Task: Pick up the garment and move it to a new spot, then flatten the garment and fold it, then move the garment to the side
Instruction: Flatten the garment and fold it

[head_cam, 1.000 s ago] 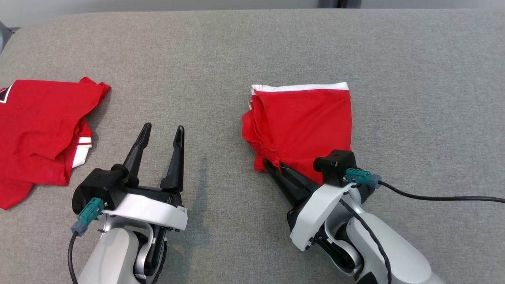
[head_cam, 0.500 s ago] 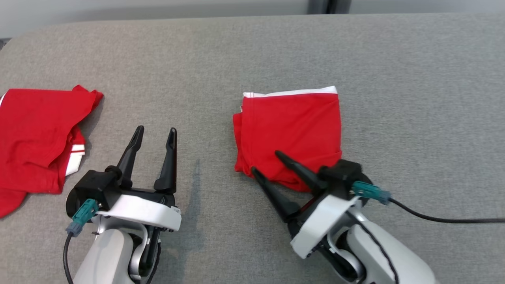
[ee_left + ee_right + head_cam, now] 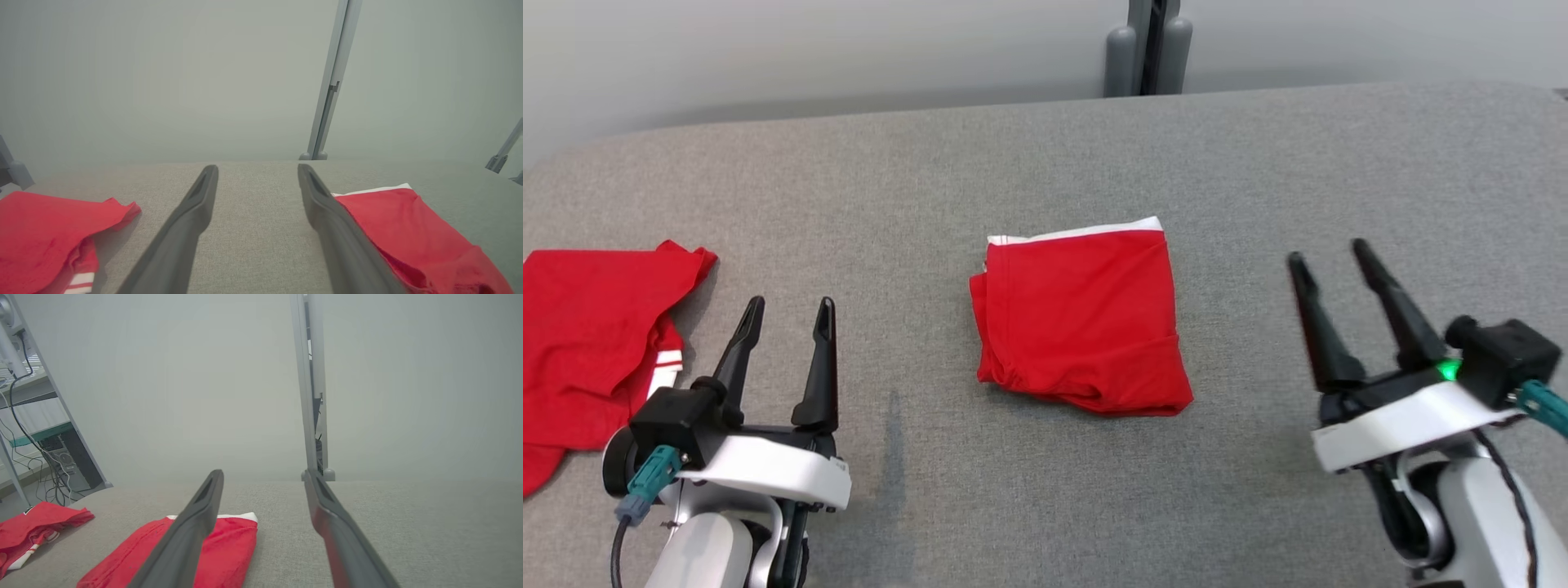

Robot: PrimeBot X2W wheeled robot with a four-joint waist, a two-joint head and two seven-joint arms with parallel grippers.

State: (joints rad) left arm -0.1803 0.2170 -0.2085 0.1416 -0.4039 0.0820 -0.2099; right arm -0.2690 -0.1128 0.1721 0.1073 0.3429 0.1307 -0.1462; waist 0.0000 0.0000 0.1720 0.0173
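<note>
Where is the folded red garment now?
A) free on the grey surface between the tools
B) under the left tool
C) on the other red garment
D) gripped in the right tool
A: the folded red garment lies flat on the grey surface, left tool and right tool both open, clear of it.

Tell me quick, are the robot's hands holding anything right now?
Left gripper: open, holding nothing.
Right gripper: open, holding nothing, apart from the folded red garment.
</note>
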